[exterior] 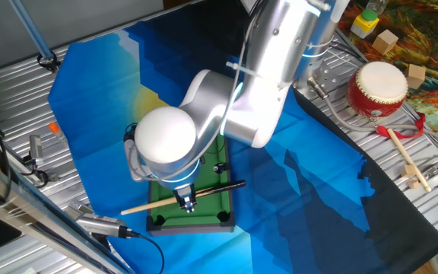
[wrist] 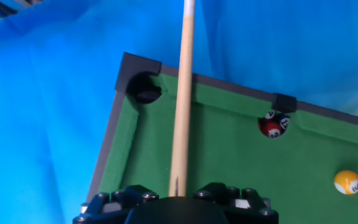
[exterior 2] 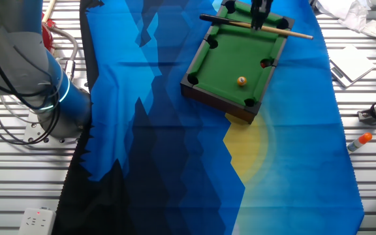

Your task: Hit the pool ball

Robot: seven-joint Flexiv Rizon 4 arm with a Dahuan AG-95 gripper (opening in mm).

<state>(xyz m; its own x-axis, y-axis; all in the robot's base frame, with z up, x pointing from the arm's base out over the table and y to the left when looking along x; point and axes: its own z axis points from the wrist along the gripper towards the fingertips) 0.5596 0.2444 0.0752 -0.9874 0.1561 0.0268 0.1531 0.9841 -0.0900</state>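
Note:
The toy pool table with green felt lies on the blue cloth; it also shows in both fixed views and in the hand view. The pool ball, small, orange with a pale spot, rests on the felt near the table's near end; in the hand view it is at the far right. My gripper is over the far end, shut on a wooden cue stick that lies across the table. The ball is well apart from the cue. A red ball sits at a side pocket.
A red-and-white toy drum and a wooden drumstick lie to the right of the cloth. An orange-capped marker lies on the metal table. The arm's base stands at the left. A black cloth covers the near right.

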